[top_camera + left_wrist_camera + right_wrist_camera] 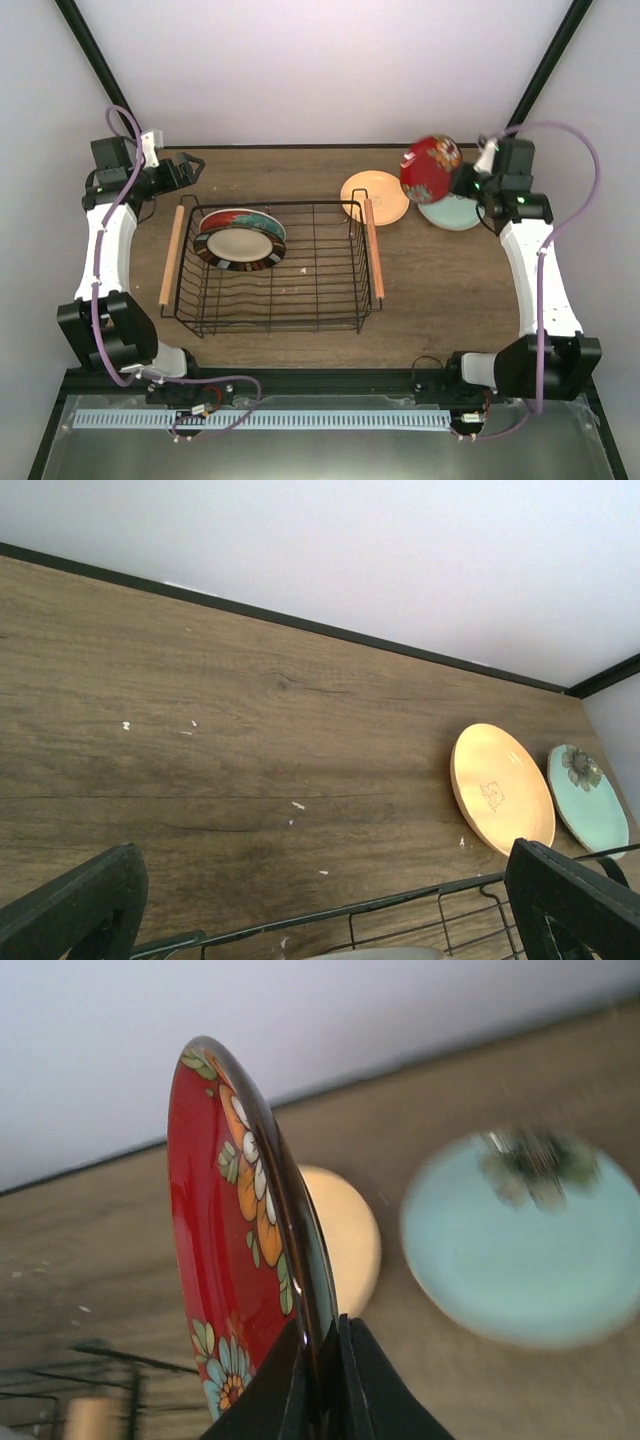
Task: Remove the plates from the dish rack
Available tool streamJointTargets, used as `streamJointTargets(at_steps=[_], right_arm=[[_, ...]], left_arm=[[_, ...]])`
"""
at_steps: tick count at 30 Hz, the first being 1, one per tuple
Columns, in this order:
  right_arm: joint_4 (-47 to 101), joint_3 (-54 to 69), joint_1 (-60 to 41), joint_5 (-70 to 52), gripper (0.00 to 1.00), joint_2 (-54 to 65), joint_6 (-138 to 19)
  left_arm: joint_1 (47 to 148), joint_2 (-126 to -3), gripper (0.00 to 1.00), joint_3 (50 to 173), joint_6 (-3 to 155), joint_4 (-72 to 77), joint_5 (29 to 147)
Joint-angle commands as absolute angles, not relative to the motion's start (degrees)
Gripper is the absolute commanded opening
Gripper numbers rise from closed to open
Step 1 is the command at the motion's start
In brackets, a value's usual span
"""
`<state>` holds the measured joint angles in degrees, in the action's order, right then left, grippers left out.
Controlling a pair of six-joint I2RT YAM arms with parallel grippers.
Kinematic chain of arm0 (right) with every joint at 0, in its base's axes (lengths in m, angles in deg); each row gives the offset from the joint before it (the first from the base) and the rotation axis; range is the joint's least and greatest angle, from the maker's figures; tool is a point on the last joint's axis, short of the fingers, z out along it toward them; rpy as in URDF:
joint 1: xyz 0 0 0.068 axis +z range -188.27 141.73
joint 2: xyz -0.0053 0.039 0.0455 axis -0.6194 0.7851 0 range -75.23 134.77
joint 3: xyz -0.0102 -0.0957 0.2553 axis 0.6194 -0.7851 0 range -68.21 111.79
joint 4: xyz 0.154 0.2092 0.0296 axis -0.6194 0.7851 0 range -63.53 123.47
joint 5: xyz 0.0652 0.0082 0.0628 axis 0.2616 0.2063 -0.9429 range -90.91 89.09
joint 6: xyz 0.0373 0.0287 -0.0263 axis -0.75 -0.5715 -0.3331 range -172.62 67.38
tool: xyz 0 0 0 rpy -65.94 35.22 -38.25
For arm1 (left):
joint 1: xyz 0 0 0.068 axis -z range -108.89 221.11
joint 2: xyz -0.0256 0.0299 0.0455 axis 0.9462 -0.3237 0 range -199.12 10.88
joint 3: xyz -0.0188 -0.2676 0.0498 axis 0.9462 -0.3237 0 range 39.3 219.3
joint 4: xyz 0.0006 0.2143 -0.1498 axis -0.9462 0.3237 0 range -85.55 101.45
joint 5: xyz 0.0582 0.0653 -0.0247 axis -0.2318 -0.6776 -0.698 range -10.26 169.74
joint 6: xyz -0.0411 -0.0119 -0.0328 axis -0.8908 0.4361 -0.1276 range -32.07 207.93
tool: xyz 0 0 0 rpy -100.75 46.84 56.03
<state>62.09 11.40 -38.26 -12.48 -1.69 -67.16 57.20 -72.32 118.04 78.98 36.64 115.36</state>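
Observation:
The black wire dish rack (330,290) sits mid-table with wooden rod handles. Inside at its far left lie a cream plate with dark rim (240,245) and a red-and-teal patterned plate (245,220) under it. My right gripper (462,182) is shut on the rim of the red floral plate (430,168), holding it on edge above the table at the right; it stands left of centre in the right wrist view (225,1250). The yellow-orange plate (378,195) and pale mint plate (452,213) lie on the table right of the rack. My left gripper (190,170) is open and empty beyond the rack's far-left corner.
The wooden table's back edge meets a white wall (320,60). Black frame posts stand at the back corners. In the left wrist view the rack's rim (380,905) runs below, with the yellow-orange plate (500,785) and mint plate (588,795) at right.

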Motion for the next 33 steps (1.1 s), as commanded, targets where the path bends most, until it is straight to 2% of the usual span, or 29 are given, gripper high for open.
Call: streamJointTargets(at_steps=[1,12,29,30,32,33], right_arm=[[62.2,0.6,-49.3,-24.1,0.01,-6.5,-77.4],[55.4,-22.6,-56.3,-33.1,0.01,-8.5,-82.5],[55.5,-30.3,-56.6,-30.1,0.01,-2.0,-79.7],[56.1,-30.4,-56.7,-29.4,0.06,-1.6,-79.4],[57.2,-30.5,-56.7,-28.3,0.24,-0.9,-79.0],[57.5,-30.8,-56.7,-28.2,0.29,-0.7,-78.8]], left_arm=[[57.6,-72.4,1.00,119.6,79.2,36.0,115.2],[57.6,-71.6,1.00,118.4,79.3,36.3,114.5],[57.6,-70.9,1.00,117.0,79.5,36.0,114.7],[57.7,-70.9,1.00,116.9,79.5,35.9,114.8],[57.6,-70.7,1.00,116.5,79.5,35.7,114.8],[57.6,-70.7,1.00,116.4,79.5,35.7,114.8]])
